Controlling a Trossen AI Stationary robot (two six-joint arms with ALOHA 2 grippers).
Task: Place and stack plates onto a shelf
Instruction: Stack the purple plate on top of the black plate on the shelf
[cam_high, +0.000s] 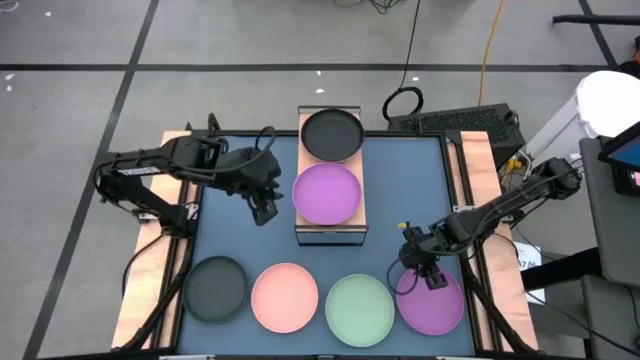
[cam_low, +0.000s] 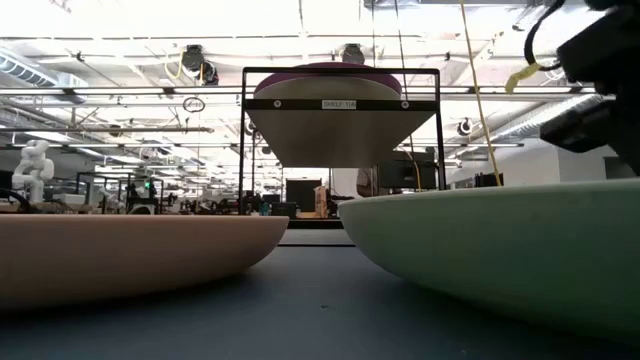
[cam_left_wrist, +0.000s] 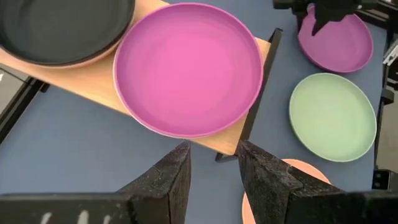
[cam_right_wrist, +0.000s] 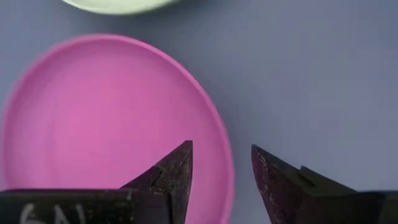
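Note:
The shelf (cam_high: 330, 228) stands at the mat's far middle. Its far half carries a black plate (cam_high: 332, 134) with a pink rim (cam_left_wrist: 87, 62) showing beneath it. A purple plate (cam_high: 326, 193) lies on its near half. Along the mat's near edge rest a black plate (cam_high: 214, 288), a pink plate (cam_high: 285, 297), a mint green plate (cam_high: 359, 309) and a second purple plate (cam_high: 432, 300). My left gripper (cam_high: 265, 208) hangs open just left of the shelf. My right gripper (cam_right_wrist: 221, 149) is open over the second purple plate's far rim (cam_right_wrist: 227, 168), one finger on each side of it. No pale blue plate shows.
A dark blue mat (cam_high: 240, 240) covers the table, with wooden strips (cam_high: 150, 270) along its left and right sides. In the low view the pink plate (cam_low: 120, 260) and the green plate (cam_low: 500, 250) fill the foreground before the shelf (cam_low: 340, 105). Cables and a keyboard (cam_high: 460, 120) lie beyond the far edge.

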